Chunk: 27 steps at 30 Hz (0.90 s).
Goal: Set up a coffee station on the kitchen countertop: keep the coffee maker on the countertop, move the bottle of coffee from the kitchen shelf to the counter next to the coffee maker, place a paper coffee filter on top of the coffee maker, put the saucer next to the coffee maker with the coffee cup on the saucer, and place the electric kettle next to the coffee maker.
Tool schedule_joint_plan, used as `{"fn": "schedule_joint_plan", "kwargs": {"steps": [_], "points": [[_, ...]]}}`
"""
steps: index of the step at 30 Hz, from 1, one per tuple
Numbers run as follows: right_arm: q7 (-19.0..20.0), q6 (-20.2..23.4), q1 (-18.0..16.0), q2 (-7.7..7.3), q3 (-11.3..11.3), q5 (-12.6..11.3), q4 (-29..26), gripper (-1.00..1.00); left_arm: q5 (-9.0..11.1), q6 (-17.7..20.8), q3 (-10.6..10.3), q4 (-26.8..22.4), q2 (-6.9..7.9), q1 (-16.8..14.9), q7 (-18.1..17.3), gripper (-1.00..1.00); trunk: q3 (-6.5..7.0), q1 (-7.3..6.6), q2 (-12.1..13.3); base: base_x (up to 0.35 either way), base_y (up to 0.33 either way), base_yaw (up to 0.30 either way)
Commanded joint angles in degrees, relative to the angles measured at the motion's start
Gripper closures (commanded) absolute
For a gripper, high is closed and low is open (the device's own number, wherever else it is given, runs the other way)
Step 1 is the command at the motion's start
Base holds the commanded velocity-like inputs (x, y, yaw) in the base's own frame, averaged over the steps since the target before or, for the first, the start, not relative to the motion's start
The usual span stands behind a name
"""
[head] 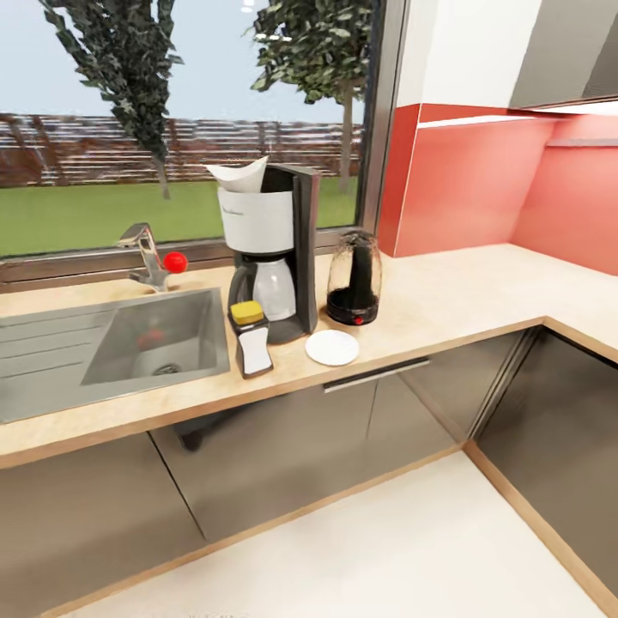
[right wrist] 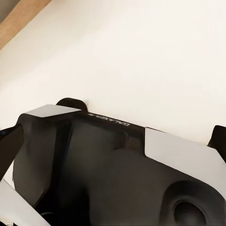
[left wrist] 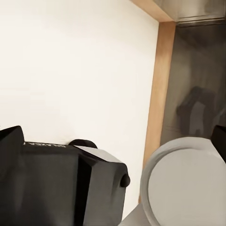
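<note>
White paper coffee filter (head: 240, 176) upright atop coffee maker (head: 273, 249), open mouth upward

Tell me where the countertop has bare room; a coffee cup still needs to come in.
Bare countertop runs right of the electric kettle to the corner. Crowded: bottle of coffee, coffee maker and saucer cluster beside the sink.

I see a pale wood-grain worktop (head: 446, 296) carrying a black-framed coffee maker (head: 273, 249) with a white front and a white paper coffee filter (head: 240, 176) on top. Beside it I make out a plain white saucer (head: 332, 348), a dark bottle of coffee (head: 251, 337) with white label and yellow cap, and a dark electric kettle (head: 354, 279) with a red switch. The backsplash (head: 481, 184) is coral red, the cabinet fronts (head: 283, 455) glossy grey.
</note>
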Motion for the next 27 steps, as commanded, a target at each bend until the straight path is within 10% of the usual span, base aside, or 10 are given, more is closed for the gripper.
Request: {"fn": "schedule_joint_plan", "kwargs": {"steps": [1,27], "points": [[0.16,-0.16,-0.02,-0.02,0.13,-0.28,0.04,-1.00,0.51,0.28,-0.48,0.03,0.00,-0.04,-0.17,-1.00,-0.05,0.00,-0.03,0.000,0.000,0.268],[-4.52,-0.07,-0.02,0.60,0.13,-0.28,0.74,-1.00,0.52,0.26,-0.57,0.07,-0.03,-0.04,-0.11,-1.00,-0.05,0.00,-0.03,0.000,0.000,0.270]]}}
